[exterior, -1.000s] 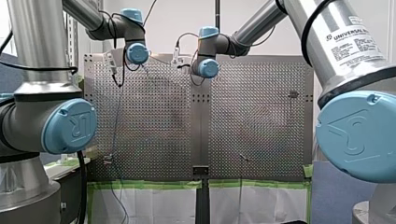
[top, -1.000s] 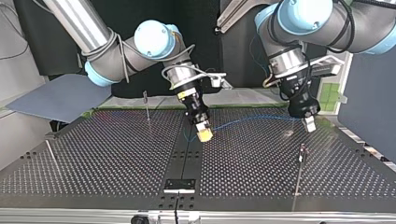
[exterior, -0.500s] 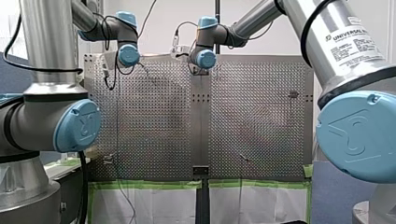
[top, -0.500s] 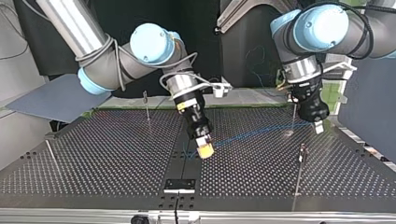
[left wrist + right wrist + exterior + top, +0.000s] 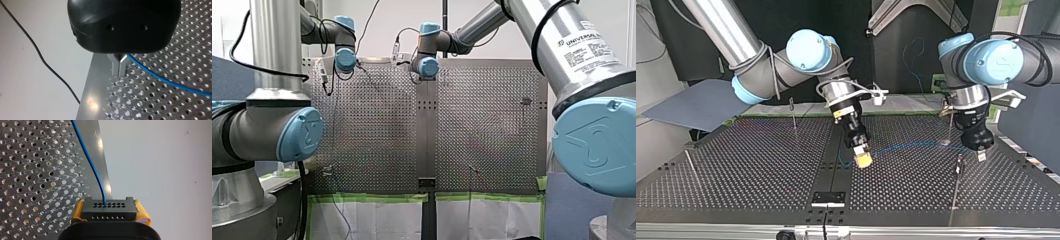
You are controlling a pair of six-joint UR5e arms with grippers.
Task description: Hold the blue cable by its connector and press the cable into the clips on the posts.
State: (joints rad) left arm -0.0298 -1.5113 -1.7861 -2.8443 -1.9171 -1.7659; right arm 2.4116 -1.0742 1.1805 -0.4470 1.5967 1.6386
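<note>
This reads as a robotics lab or test cell: two industrial arms, my left arm [image 5: 272,130] and my right arm [image 5: 582,60], the latter labelled Universal Robots, stand at a perforated metal table [image 5: 761,165] with thin posts [image 5: 793,114] set in its holes. Green tape [image 5: 372,198] edges the table above white sheeting [image 5: 377,220], loose black wiring [image 5: 372,14] hangs before a plain white wall [image 5: 507,47], and the blue-grey panel [image 5: 696,102] beside the table may be a partition, though that is hard to tell.

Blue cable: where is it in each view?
Front: too faint to make out.
Top: blue cable strung between my right gripper and my left gripper.
Left wrist: runs out from under the gripper.
Right wrist: rises from the connector.
Shared landmark: perforated table.
</note>
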